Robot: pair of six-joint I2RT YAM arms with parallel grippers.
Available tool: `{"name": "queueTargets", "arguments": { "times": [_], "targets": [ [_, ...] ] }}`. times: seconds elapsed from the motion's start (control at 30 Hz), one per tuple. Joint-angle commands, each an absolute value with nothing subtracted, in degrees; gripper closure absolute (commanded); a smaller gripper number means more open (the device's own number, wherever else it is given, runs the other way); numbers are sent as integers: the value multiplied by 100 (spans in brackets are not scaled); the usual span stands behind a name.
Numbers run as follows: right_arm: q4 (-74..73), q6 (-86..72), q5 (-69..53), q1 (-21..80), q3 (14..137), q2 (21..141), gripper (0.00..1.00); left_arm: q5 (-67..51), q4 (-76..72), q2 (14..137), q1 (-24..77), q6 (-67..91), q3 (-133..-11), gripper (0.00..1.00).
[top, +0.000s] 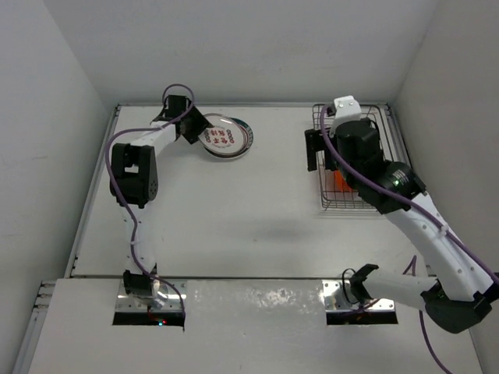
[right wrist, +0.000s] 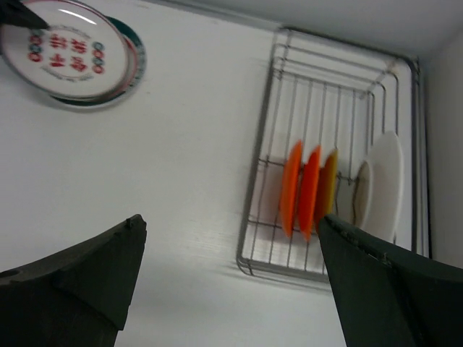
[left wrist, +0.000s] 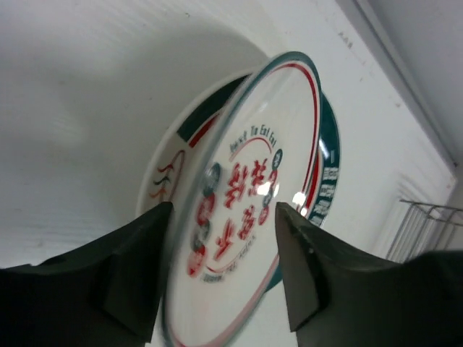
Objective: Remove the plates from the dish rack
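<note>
Dish rack (right wrist: 257, 155) part-hidden by right arm (top: 390, 183) overhead; plates (right wrist: 311, 189) seen edgewise | left gripper (left wrist: 224, 210) part-opened astride printed plate (left wrist: 253, 144) | right gripper (right wrist: 230, 218) held wide, empty

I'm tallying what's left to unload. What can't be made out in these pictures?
Top view: the right arm covers most of the dish rack; plates uncountable.
Left wrist: the printed plate's lower edge runs off frame; it hides most of the plate beneath.
Right wrist: the white plate partly hides a smaller dish; a jaw covers the rack's near corner.
</note>
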State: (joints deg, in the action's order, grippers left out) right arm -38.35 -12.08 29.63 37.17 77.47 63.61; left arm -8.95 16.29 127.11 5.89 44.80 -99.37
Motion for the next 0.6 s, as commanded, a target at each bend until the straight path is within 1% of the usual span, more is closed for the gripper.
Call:
{"name": "queueTargets", "arguments": {
  "times": [0.0, 0.03, 0.1, 0.17, 0.2, 0.33, 0.43, 0.5, 0.57],
  "targets": [
    [-4894, -1985, 3174, 3192, 7962, 6574, 1, -1160, 1353, 12647, 589, 4500, -10336, 43],
    [-5009, -2091, 2894, 2834, 8015, 6713, 1, -1195, 1354, 12630, 606, 4509, -10301, 29],
    [-5369, -2188, 2629, 2454, 8173, 6872, 1, -1204, 1581, 12595, 676, 4421, -10309, 20],
    [-5510, -2145, 1945, 1850, 8305, 7118, 1, -1082, 2097, 12577, 851, 4159, -10501, 5],
    [-5511, -2084, 1751, 1680, 8332, 7180, 1, -794, 2379, 12603, 922, 4053, -10651, 0],
    [-5449, -1846, 1311, 880, 8437, 7417, 1, -168, 4029, 12876, 1169, 3780, -11398, 0],
    [-5458, -1540, 1160, 476, 8516, 7549, 2, 490, 4569, 12859, 1178, 3718, -11391, 0],
    [-5309, -1293, 994, 282, 8517, 7585, 8, 781, 4895, 12788, 1169, 3560, -11373, 0],
    [-5203, -1231, 906, 124, 8517, 7620, 12, 739, 5114, 12805, 1134, 3358, -11382, 0]
  ]
}}
